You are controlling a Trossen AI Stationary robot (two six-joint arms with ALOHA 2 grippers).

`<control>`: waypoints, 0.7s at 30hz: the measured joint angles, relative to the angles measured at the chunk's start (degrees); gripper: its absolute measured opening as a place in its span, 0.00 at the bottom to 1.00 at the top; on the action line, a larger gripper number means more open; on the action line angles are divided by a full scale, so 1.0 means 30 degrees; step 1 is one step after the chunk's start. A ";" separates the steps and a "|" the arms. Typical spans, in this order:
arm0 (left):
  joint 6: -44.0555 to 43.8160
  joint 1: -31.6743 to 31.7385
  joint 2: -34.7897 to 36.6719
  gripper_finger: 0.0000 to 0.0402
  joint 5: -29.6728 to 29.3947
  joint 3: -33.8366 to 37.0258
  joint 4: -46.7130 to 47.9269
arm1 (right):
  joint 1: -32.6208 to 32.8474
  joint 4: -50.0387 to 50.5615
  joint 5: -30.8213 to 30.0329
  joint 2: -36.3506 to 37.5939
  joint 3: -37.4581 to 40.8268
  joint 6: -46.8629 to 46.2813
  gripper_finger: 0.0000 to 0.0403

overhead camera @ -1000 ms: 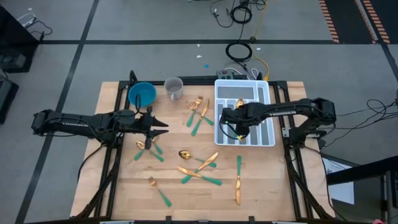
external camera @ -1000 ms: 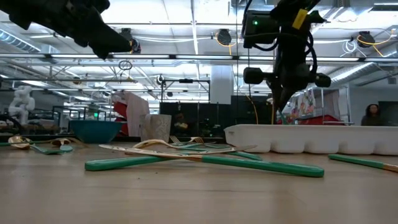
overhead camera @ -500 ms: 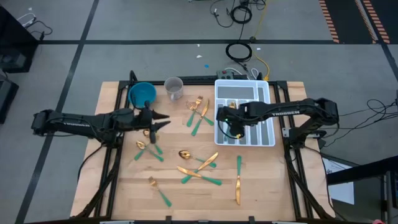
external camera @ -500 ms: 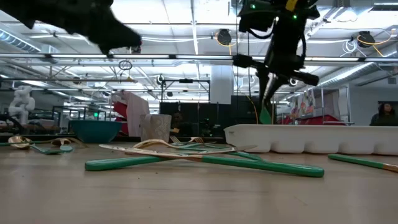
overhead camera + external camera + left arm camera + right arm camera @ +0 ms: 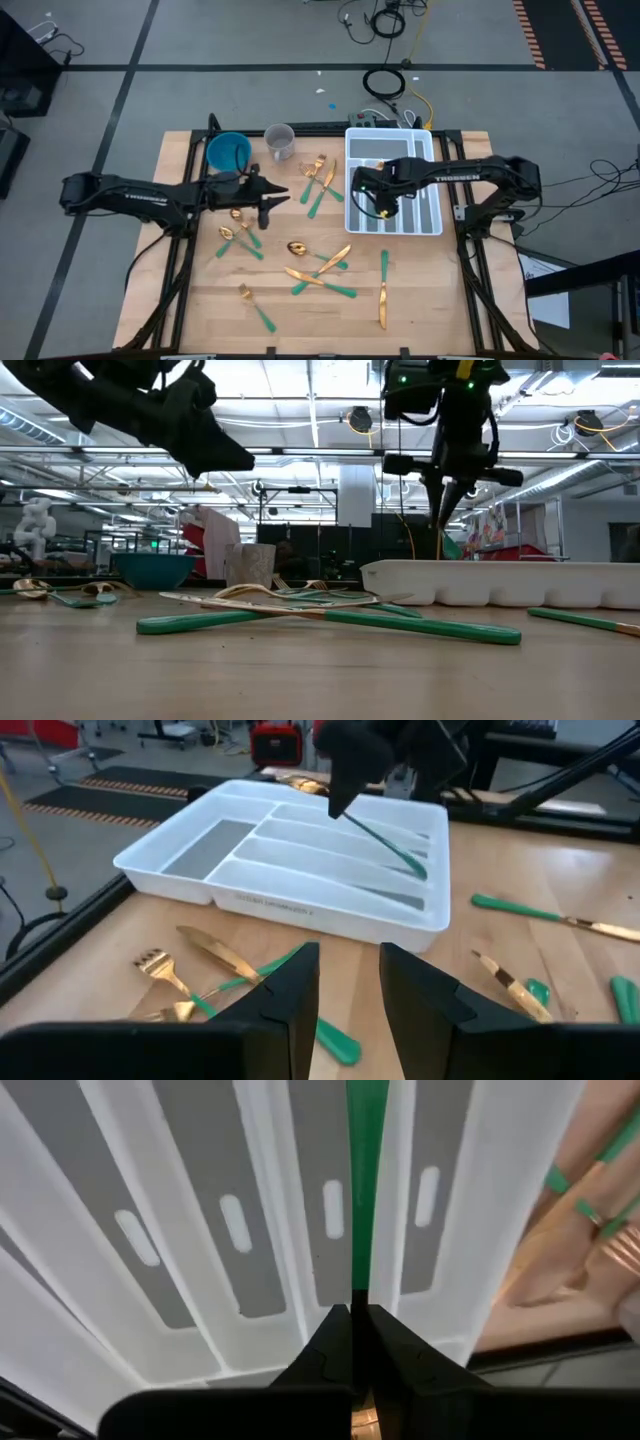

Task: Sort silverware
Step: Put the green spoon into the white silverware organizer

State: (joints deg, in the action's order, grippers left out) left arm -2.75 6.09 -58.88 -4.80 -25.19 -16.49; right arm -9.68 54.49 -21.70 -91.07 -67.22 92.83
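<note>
1. The right gripper (image 5: 352,1342) hung above the white tray (image 5: 432,224), its fingers pinched shut on the green handle of one utensil (image 5: 365,1180), which ran out from the fingertips over a long compartment.
2. The left gripper (image 5: 272,194) hovered above the table (image 5: 200,310) with its fingers partly apart, holding nothing.
3. The rest of the silverware (image 5: 320,278) lay scattered on the wood, some pieces crossed.
4. A blue bowl (image 5: 228,152) and a grey cup (image 5: 279,141) stood near the far edge.
</note>
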 joint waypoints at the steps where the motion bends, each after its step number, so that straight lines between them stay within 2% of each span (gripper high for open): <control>1: -0.0004 -0.0001 -0.0037 0.29 0.0000 0.0000 0.0013 | -0.0154 -0.0090 0.0148 -0.0220 0.0000 0.0191 0.00; 17: 0.0026 -0.0036 -0.0078 0.29 0.0007 0.0000 0.0047 | -0.1651 -0.1175 0.1018 -0.3687 0.0007 0.2120 0.00; 21: 0.0033 -0.0036 -0.0078 0.29 0.0007 0.0000 0.0095 | -0.1786 -0.1157 0.2020 -0.3979 0.0007 0.1719 0.00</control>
State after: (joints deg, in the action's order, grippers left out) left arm -2.66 5.98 -59.11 -4.78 -25.19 -16.21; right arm -15.04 51.01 -15.64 -103.01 -67.20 97.99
